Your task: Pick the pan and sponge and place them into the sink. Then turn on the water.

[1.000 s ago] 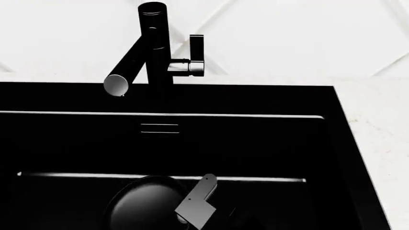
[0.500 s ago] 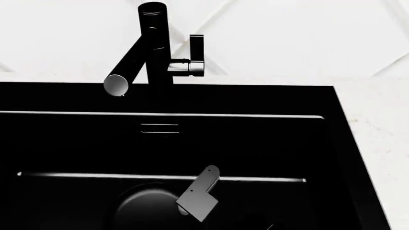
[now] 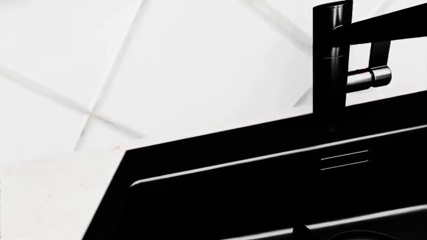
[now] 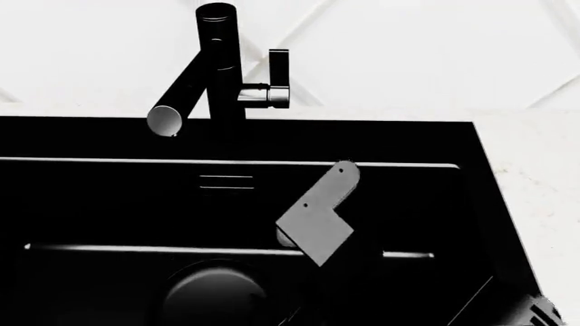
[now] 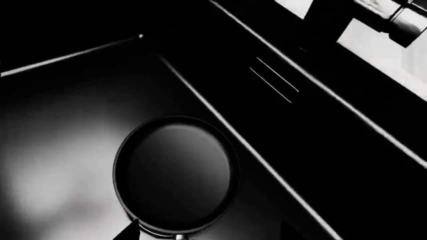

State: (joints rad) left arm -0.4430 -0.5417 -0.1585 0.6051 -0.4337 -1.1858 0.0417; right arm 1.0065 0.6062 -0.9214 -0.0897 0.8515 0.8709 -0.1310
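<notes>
The black pan (image 4: 213, 297) lies flat on the floor of the black sink (image 4: 272, 139); it also shows in the right wrist view (image 5: 175, 175). My right gripper (image 5: 208, 236) hangs above the pan's near rim, open and empty, with both dark fingertips (image 5: 131, 232) just showing. In the head view only its grey bracket (image 4: 317, 214) stands out over the basin. Of my left gripper only one fingertip (image 3: 301, 232) shows, far off centre, over the sink's left side, holding nothing. The sponge is out of view. The faucet spout (image 4: 164, 119) gives no water.
The black faucet (image 4: 217, 61) stands behind the sink with its lever handle (image 4: 278, 78) upright on the right. The slotted overflow (image 4: 225, 180) is in the back wall. White counter (image 4: 534, 176) lies to the sink's right, white tiled wall behind.
My right gripper's grey bracket has risen and moved right, away from the pan. The pan stays on the sink floor.
</notes>
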